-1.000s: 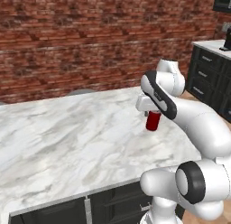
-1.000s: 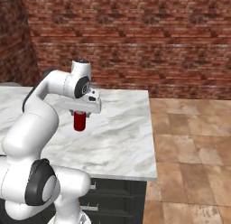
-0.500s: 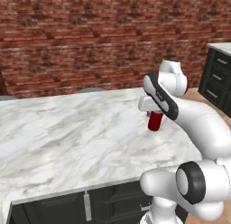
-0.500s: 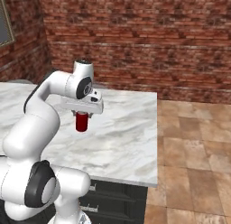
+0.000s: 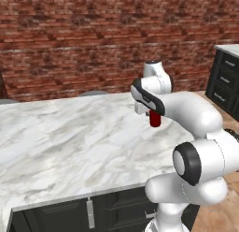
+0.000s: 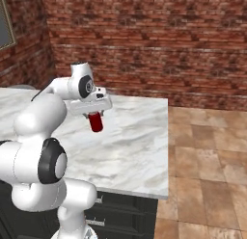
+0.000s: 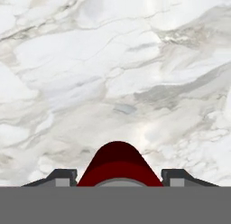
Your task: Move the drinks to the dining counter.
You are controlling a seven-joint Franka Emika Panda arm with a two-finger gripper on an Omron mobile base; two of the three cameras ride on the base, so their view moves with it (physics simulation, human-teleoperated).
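Observation:
A small dark-red can (image 5: 155,119), one of the drinks, hangs upright in my gripper (image 5: 154,115), which is shut on its upper part. It is held a little above the dining counter (image 5: 70,137), a broad white-grey veined marble top, near that top's right end. In the right base view the can (image 6: 96,122) hangs under the gripper (image 6: 95,115), over the counter (image 6: 135,141). The hand view looks straight down: the can (image 7: 118,162) sits between my fingertips (image 7: 63,176), with marble (image 7: 117,60) below.
A red brick wall (image 5: 93,44) runs behind the counter. Brown tiled floor (image 6: 207,161) lies past the counter's right edge. Dark drawer cabinets (image 5: 226,81) stand at the far right. Dark cabinet fronts (image 6: 125,209) sit under the counter.
The whole scene has slid sideways in both base views, so the base has driven. The can stays in my gripper, hanging the same way over the marble.

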